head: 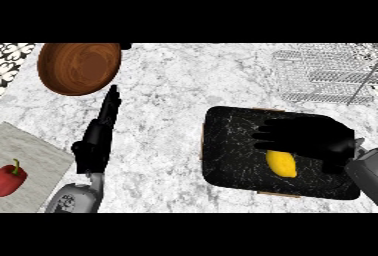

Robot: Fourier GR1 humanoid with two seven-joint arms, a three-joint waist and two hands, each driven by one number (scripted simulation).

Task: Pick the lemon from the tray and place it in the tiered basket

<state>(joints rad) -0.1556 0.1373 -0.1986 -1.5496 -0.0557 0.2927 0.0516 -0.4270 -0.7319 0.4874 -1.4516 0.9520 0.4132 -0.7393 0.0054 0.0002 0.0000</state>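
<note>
The left grey forearm enters from the lower edge of the marble bench, the right one from the right edge. On the left side, the left hand (98, 137) stands still with its fingers straight and pointing toward the far edge, holding nothing. On the right side, the right hand (306, 137) spreads over the black tray (229, 150), its fingers extended rather than curled, hovering just above the lemon (281, 163). That lemon lies inside the tray, near its middle, partly under the hand's shadowed palm; whether the hand touches it cannot be told. At the far right corner sits the wire tiered basket (325, 75). A wooden bowl (79, 67) rests near the far left corner, and a red pepper (11, 177) lies on a grey mat (33, 160) at the near left edge.
</note>
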